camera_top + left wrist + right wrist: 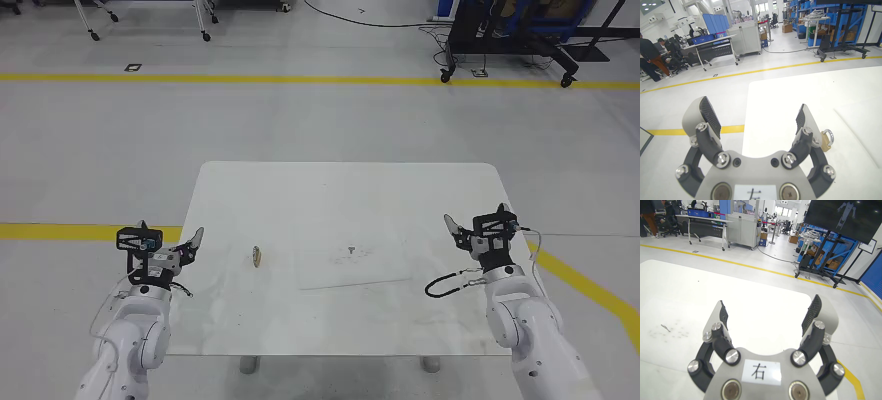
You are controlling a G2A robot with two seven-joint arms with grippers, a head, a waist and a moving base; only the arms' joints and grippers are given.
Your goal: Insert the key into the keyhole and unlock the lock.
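Note:
A small brass padlock (pixel 257 257) with a silver shackle lies on the white table (pixel 350 200), left of the middle; the left wrist view has the padlock (pixel 825 141) just past one finger. A small metal key (pixel 352 248) rests on a thin clear sheet near the table's centre, and the key (pixel 665 328) appears far off in the right wrist view. My left gripper (pixel 170 240) hangs open at the table's left edge, nothing in it. At the right edge my right gripper (pixel 478 224) is open and holds nothing.
A thin clear sheet (pixel 355 262) covers the table's middle front. Yellow floor lines (pixel 90 231) run past both sides. Desks, racks and a wheeled stand (pixel 510 40) are far behind the table.

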